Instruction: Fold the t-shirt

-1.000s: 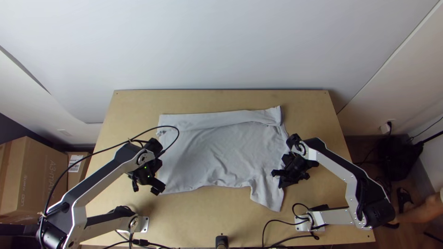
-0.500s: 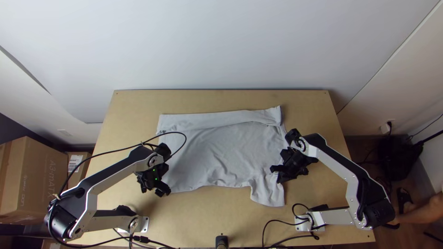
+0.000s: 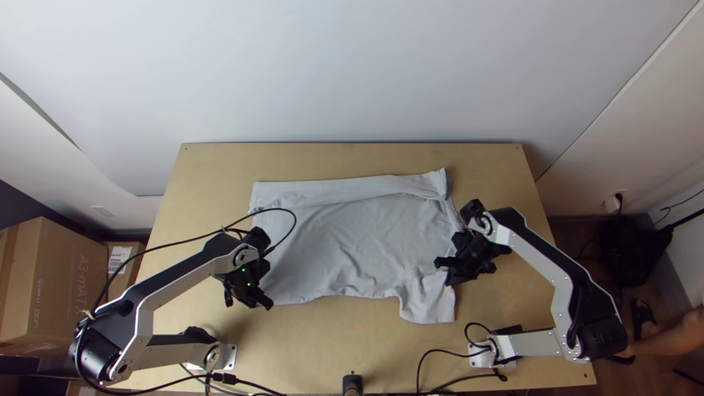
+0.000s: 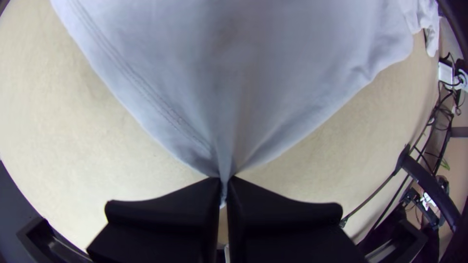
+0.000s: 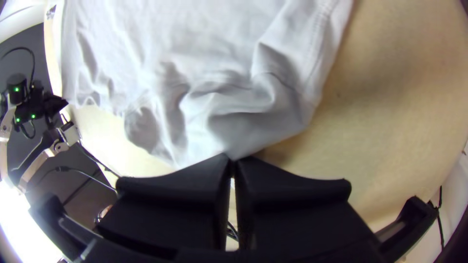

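The t-shirt (image 3: 352, 242) lies on the table (image 3: 352, 160), its far side folded inward. I have the left tool (image 4: 224, 182) closed on hem cloth, the right tool (image 5: 232, 161) pinching sleeve-side fabric; I judge the near-side fold needs a matched lift.

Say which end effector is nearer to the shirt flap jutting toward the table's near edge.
Right. The right end effector is just beyond the flap; the left end effector is farther off, at the near left corner of the shirt.
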